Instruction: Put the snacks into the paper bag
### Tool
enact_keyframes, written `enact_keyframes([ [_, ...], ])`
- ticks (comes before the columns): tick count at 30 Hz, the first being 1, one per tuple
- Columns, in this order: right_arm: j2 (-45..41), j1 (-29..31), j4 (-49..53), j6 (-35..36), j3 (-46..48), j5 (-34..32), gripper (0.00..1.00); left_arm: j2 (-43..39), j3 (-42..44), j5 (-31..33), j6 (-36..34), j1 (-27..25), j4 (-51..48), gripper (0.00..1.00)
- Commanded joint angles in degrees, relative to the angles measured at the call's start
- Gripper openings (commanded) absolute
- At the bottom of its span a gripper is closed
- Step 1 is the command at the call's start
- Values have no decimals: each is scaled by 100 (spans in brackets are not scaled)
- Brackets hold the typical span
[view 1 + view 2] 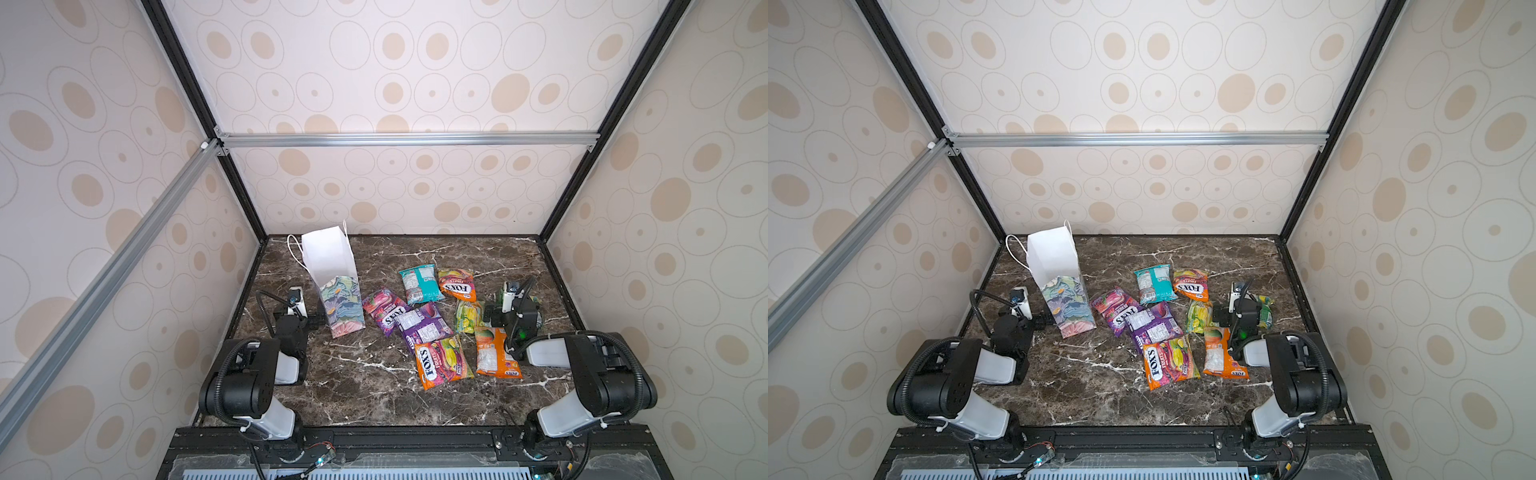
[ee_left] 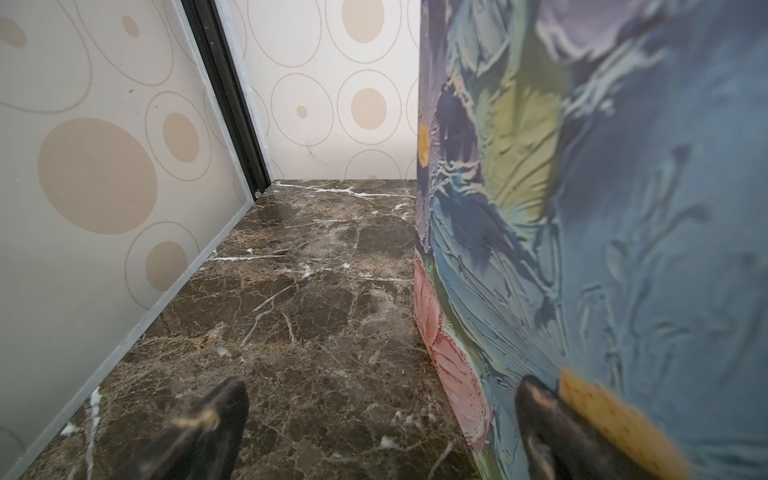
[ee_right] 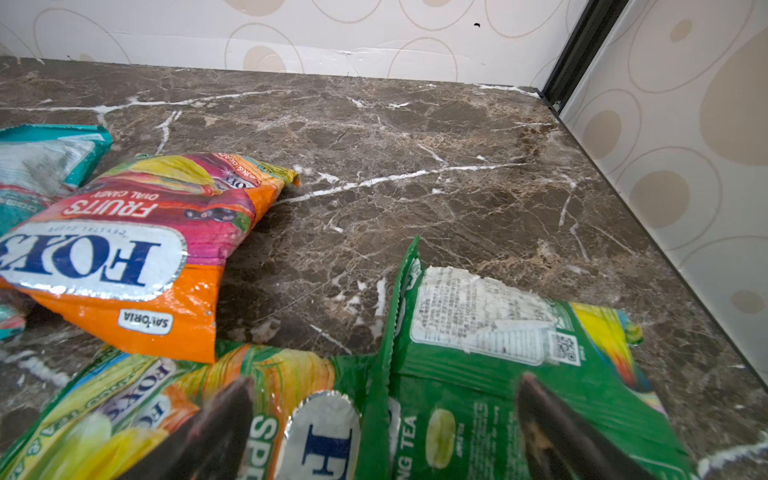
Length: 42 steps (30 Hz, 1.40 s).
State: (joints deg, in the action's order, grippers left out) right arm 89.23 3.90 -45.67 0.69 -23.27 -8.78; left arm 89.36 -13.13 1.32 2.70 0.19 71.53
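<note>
Several snacks (image 1: 424, 324): flat on table (image 1: 374, 395), beside upright paper bag (image 1: 343, 303).
Left gripper (image 2: 382, 382): fingers spread, empty, beside bag.
Right gripper (image 3: 384, 378): fingers spread, empty, above snacks.

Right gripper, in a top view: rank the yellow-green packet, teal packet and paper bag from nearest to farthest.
From the right gripper:
1. yellow-green packet, right beside it.
2. teal packet, farther back, toward the middle.
3. paper bag, far over on the left.

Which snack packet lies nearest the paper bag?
The pink-red FOX'S berries packet, at the cluster's left end, right beside the paper bag; the rest lie farther right.
</note>
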Motion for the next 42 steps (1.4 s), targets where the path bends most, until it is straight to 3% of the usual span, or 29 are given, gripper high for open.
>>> enact_keyframes([
  [1,-95,-47,12,-17,-99,74,100,-15,-120,-27,-112,-27,90,100],
  [23,-108,-55,2,-19,-90,73,100,-23,-105,-16,-118,-42,105,100],
  [25,-120,-52,-132,-9,-89,34,100,-51,-49,70,-90,-40,184,100],
  [27,-376,-39,401,-66,-198,-67,100,-244,-24,381,44,-38,112,100],
  [31,-1007,1,1565,48,-574,96,100,-1231,-896,1643,437,-34,-2449,100],
  [33,-1309,103,2206,-44,-819,158,100,-1683,-1240,1955,880,-27,-3476,100],
  [38,-2123,659,3685,-330,-1479,537,98,-2697,-2330,1816,2121,-26,-6616,100],
  [42,-2449,1391,4419,-326,-2084,883,94,-3538,-3099,994,2534,-29,-8230,100],
])
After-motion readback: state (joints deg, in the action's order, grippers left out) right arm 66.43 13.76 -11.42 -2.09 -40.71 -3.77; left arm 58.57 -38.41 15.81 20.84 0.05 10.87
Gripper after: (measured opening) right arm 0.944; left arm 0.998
